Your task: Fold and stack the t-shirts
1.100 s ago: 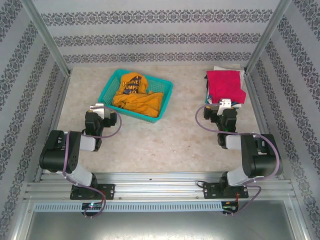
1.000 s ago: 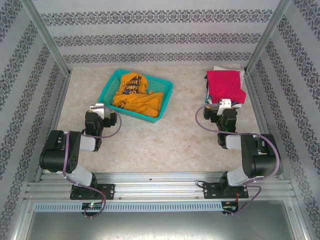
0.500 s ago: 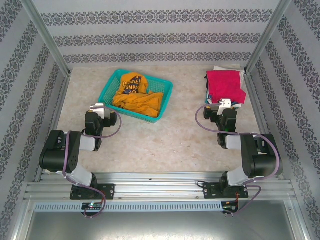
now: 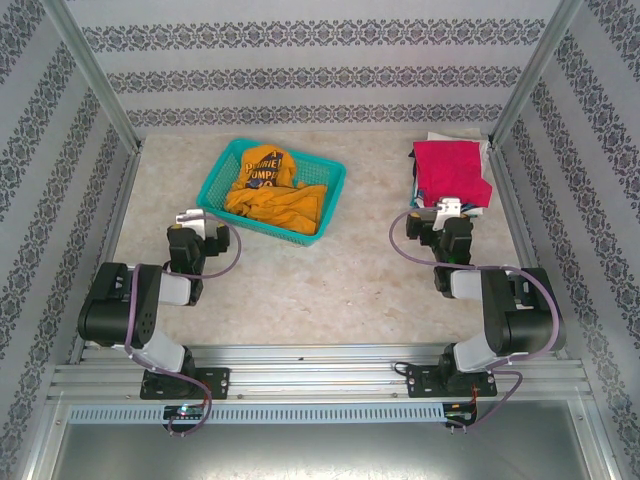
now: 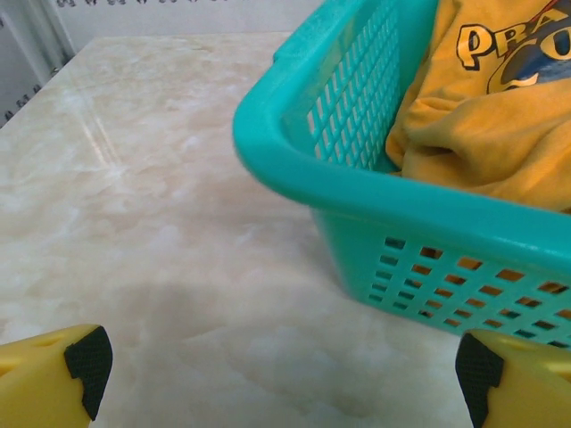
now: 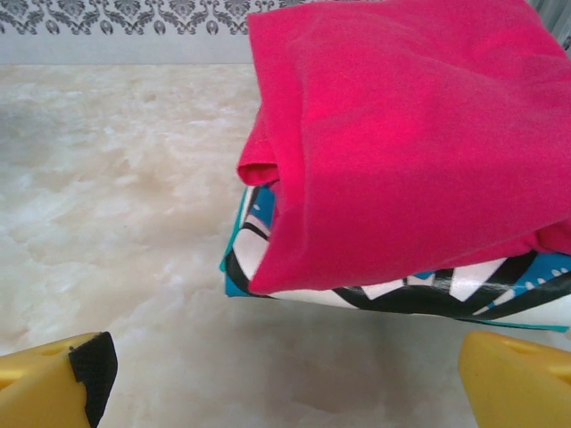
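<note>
Shirts sit in two places on the pale marbled table: a mustard-orange t-shirt lies crumpled inside a teal mesh basket at the far left, and a crimson t-shirt lies folded on top of a small stack at the far right, close to the right wall. In the left wrist view the mustard-orange t-shirt is heaped against the basket's wall, with part of its dark blue-and-white lettering facing up. In the right wrist view the crimson t-shirt overhangs a patterned shirt in white, black and teal beneath it, their near edges roughly in line. The left gripper rests low over the table just beside the basket's near left corner, its jaws spread wide and gripping nothing, and its yellow fingertips frame bare tabletop in front of the basket. The right gripper sits at the near edge of the stack, its jaws likewise released and empty, its fingertips apart over bare tabletop in front of the folded pile. Both arms are drawn back toward their bases at the near edge.
</note>
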